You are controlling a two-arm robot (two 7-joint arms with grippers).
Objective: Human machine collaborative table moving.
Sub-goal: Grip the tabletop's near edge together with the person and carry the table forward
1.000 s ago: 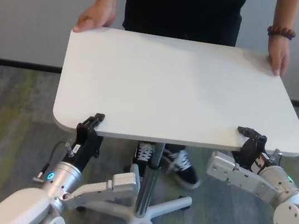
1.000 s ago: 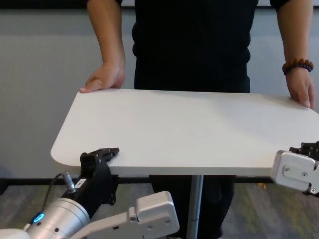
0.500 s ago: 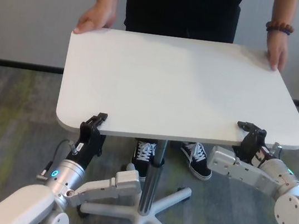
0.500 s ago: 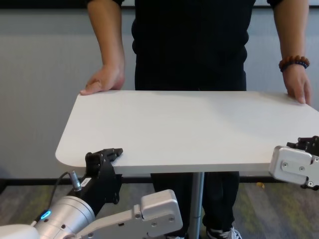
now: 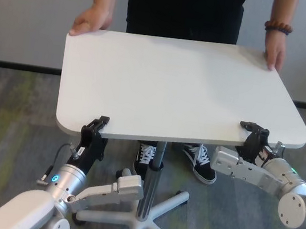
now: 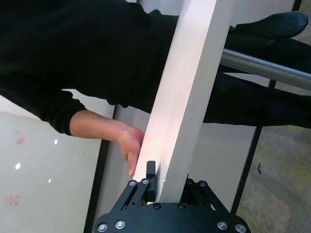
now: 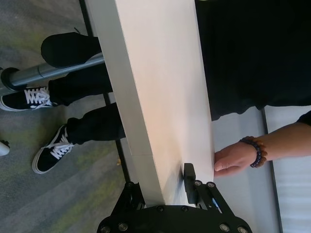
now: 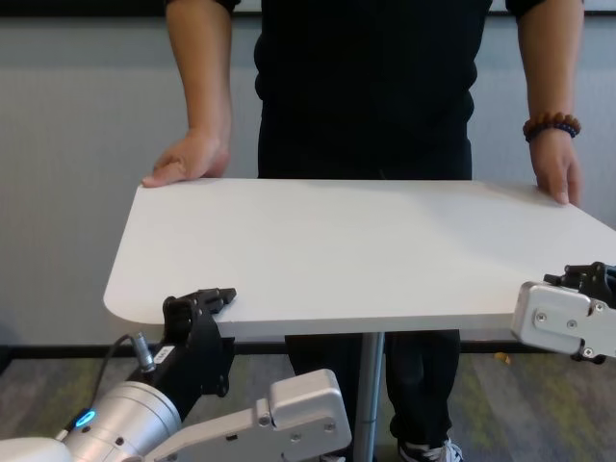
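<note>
The surface (image 5: 180, 84) has shifted toward the robot's left. Left tool (image 5: 95, 126) and right tool (image 5: 254, 132) stay clamped on its near edge, opposite the human (image 5: 186, 7); carrying continues

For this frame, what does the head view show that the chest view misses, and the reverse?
Only the head view shows the table's wheeled star base. The chest view shows the tabletop's thin near edge more side-on. Both show the white table, the left hand and right hand shut on its near edge, and the person's hands on the far corners.
</note>
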